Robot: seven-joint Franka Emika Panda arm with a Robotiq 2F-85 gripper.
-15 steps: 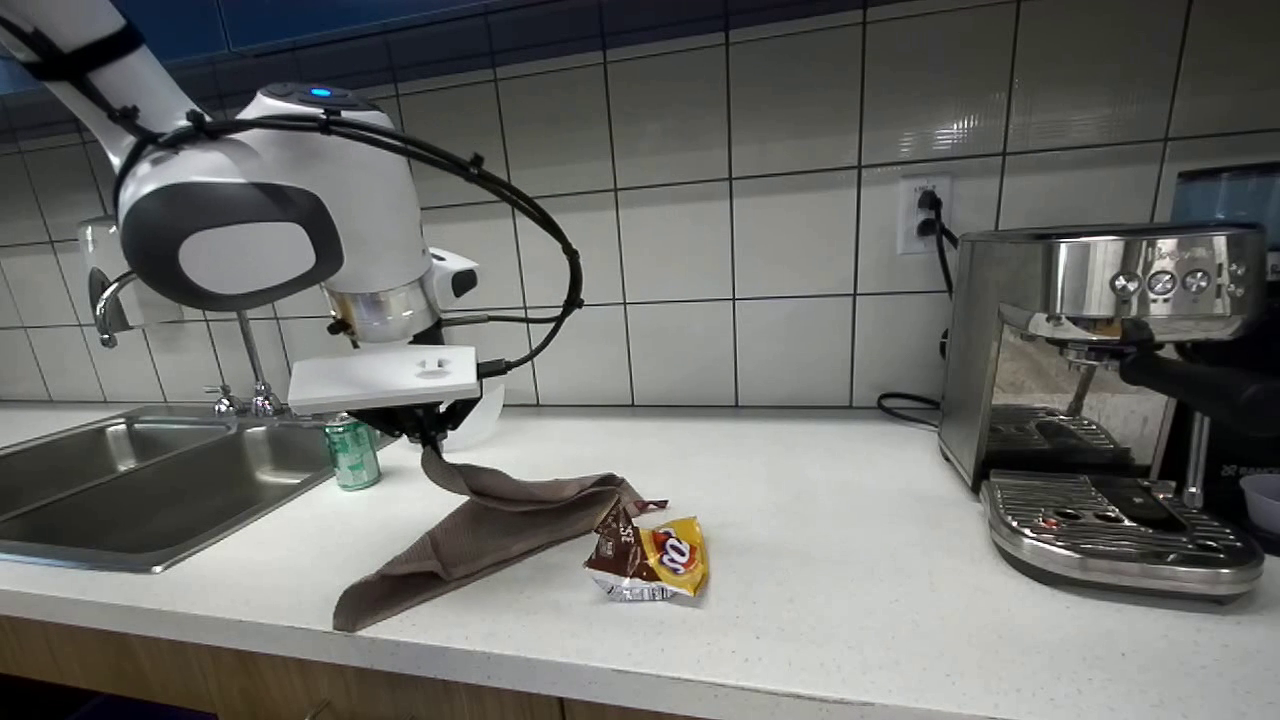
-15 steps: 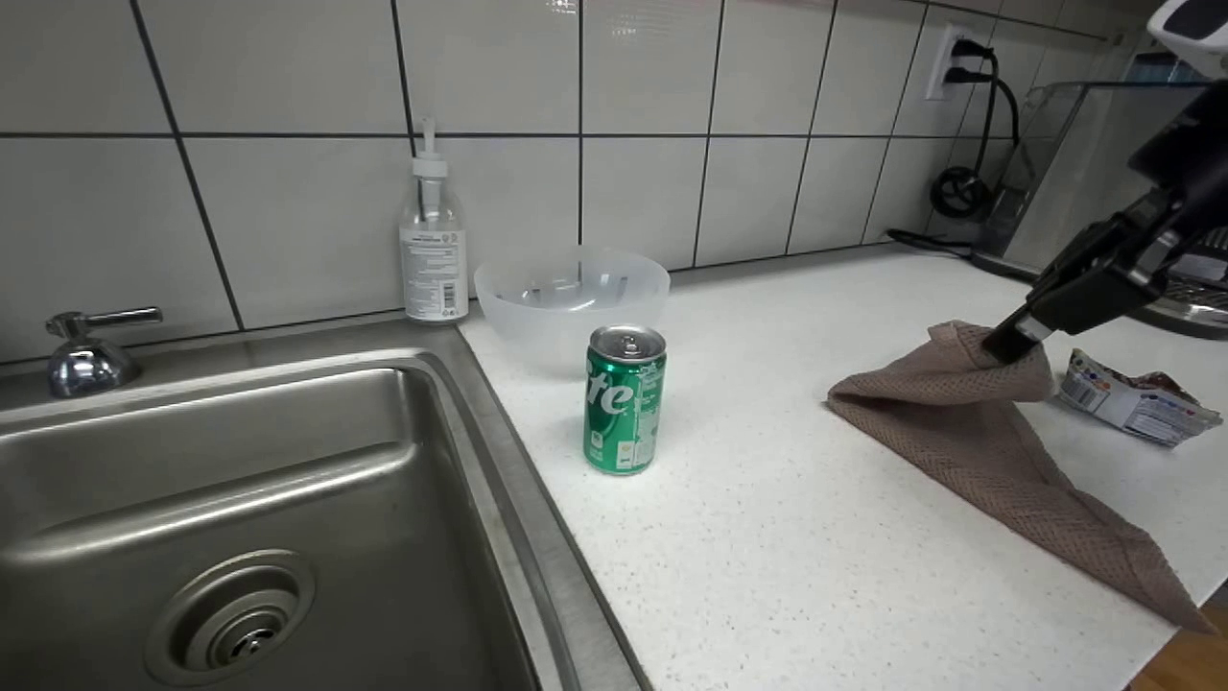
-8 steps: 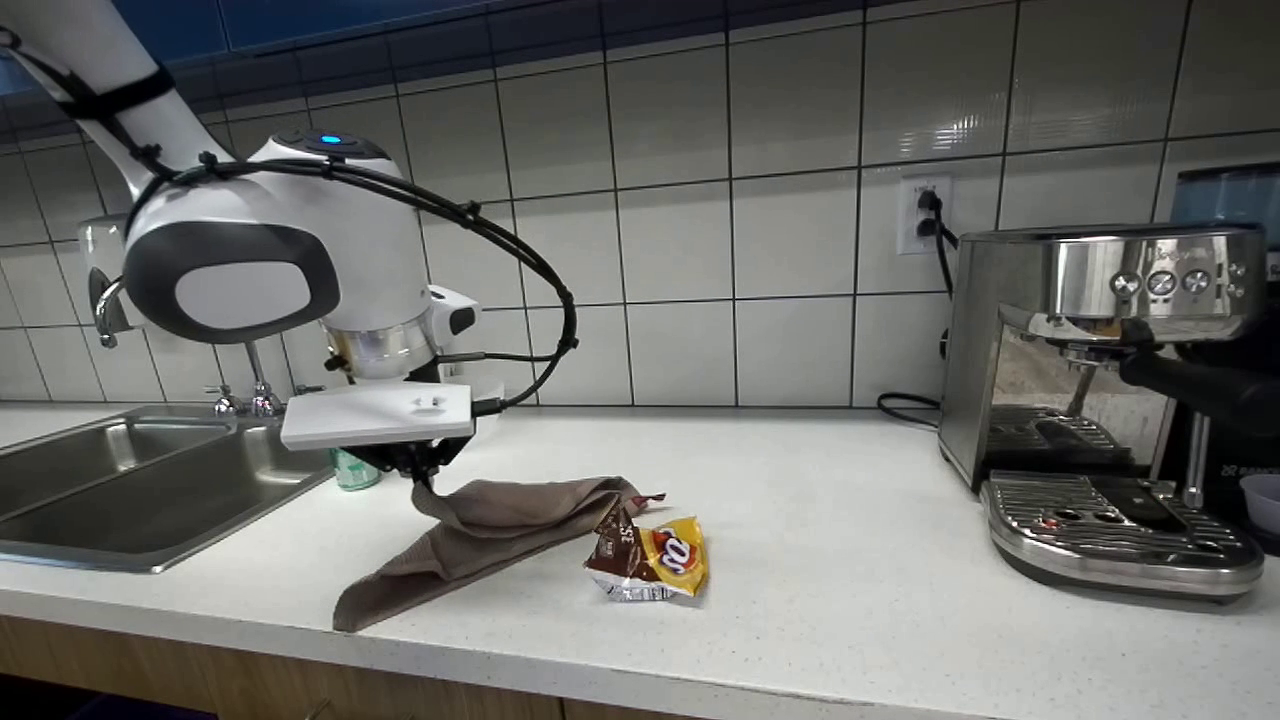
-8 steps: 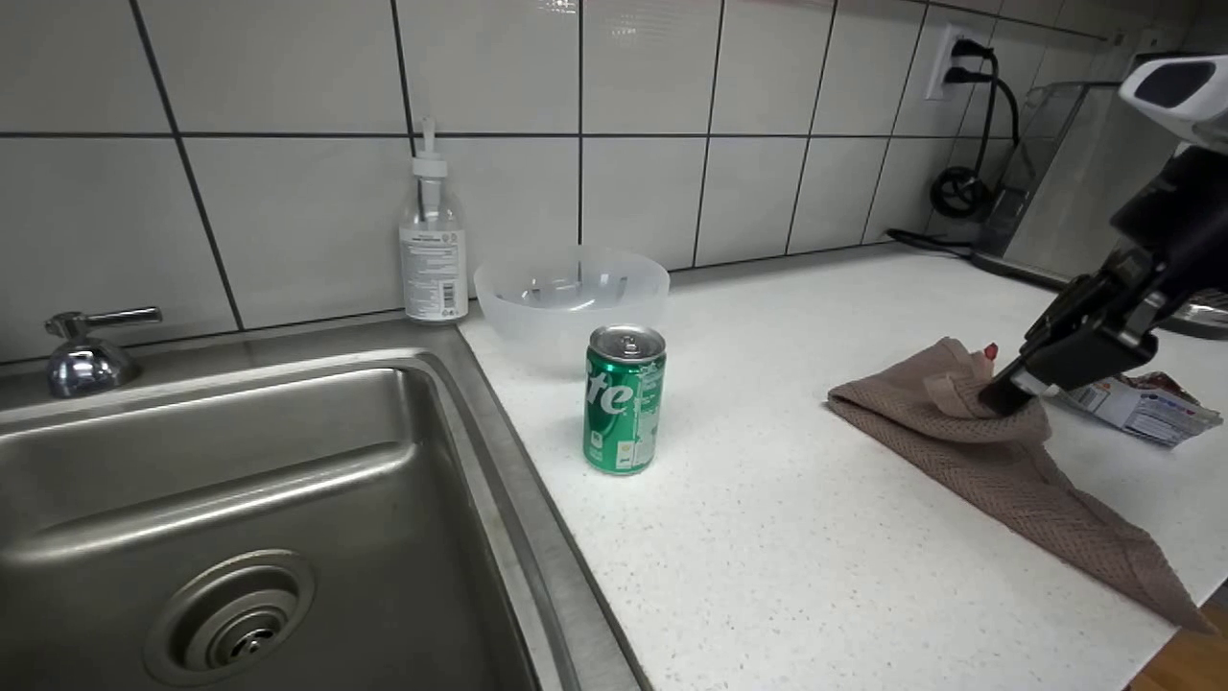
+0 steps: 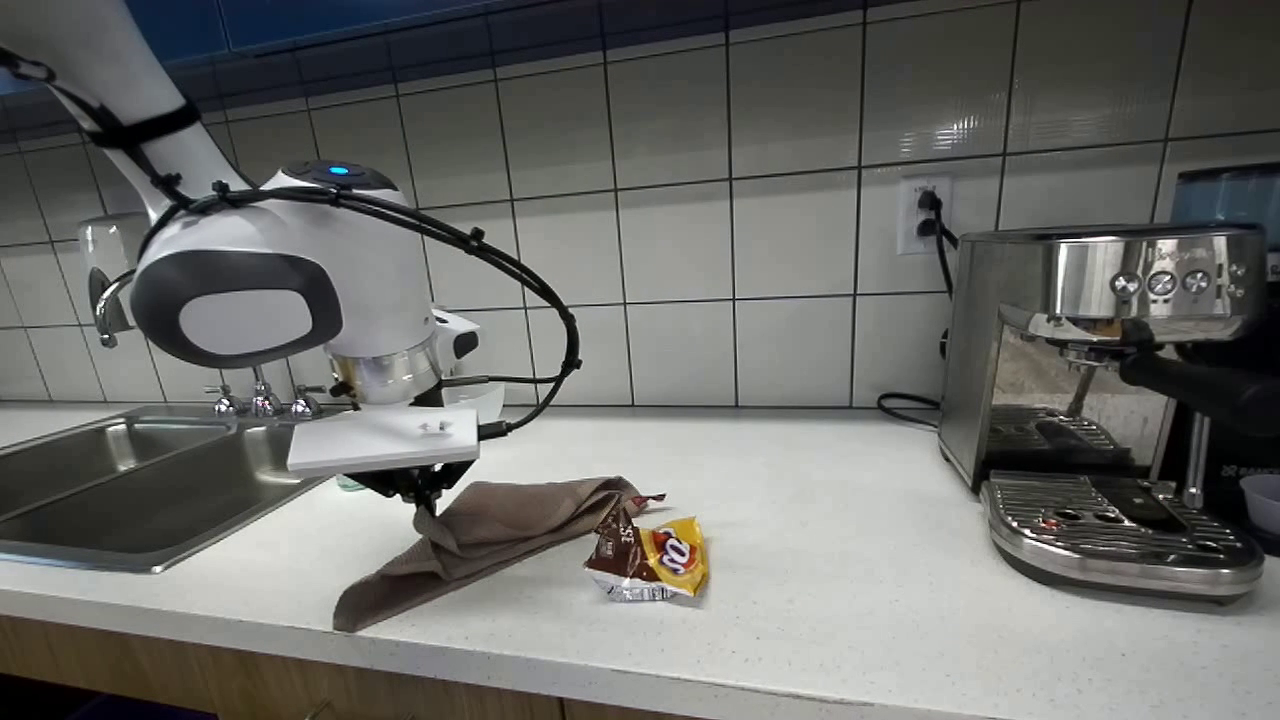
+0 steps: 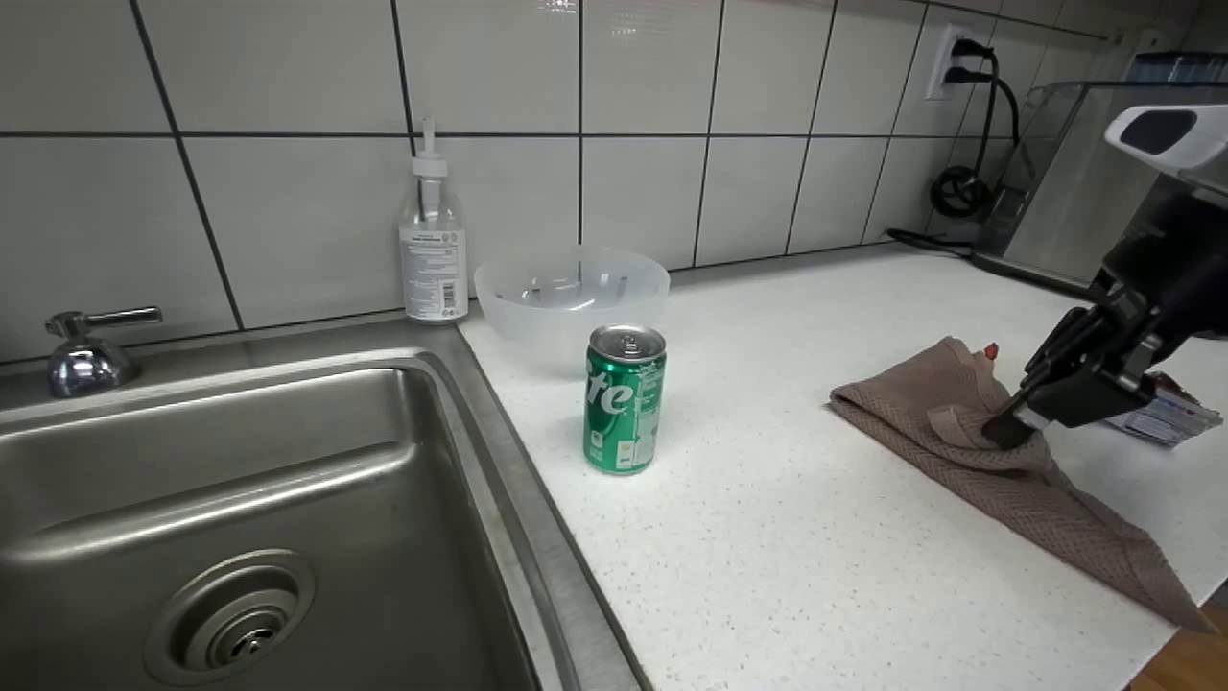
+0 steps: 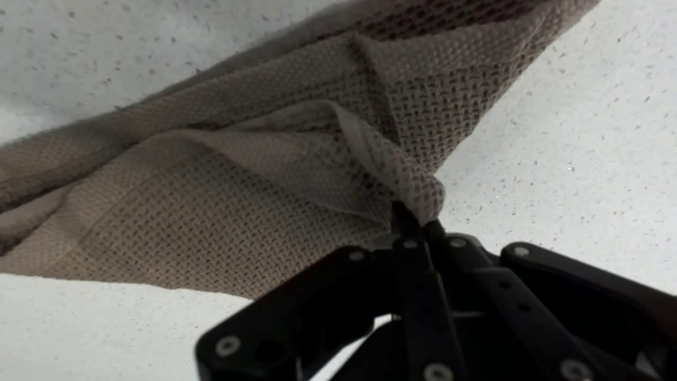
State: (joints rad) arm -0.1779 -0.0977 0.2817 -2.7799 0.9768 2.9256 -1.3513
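Observation:
A brown woven cloth (image 5: pixel 530 515) lies folded and crumpled on the white counter, one end reaching the front edge. My gripper (image 7: pixel 420 219) is shut on a pinched fold of the cloth (image 7: pixel 201 222), which bunches up between its fingertips in the wrist view. In an exterior view the gripper (image 6: pixel 1012 427) points down at a slant, its tips pressed low into the cloth (image 6: pixel 911 403). Right beside the cloth is a crumpled brown and yellow snack bag (image 5: pixel 650 560). A small red tip (image 6: pixel 991 351) pokes out at the cloth's far side.
A green soda can (image 6: pixel 624 413) stands near the sink (image 6: pixel 460 432), with a translucent bowl (image 6: pixel 576 297) and a pump bottle (image 6: pixel 434 259) behind it by the tiled wall. At the counter's far end stands a steel espresso machine (image 5: pixel 1100 350), its cord plugged into a wall outlet (image 5: pixel 925 215).
My arm has come down toward the counter, lowering the gripped fold of cloth. The raised part of the cloth has sunk and settled. The can is now mostly hidden behind the gripper in an exterior view.

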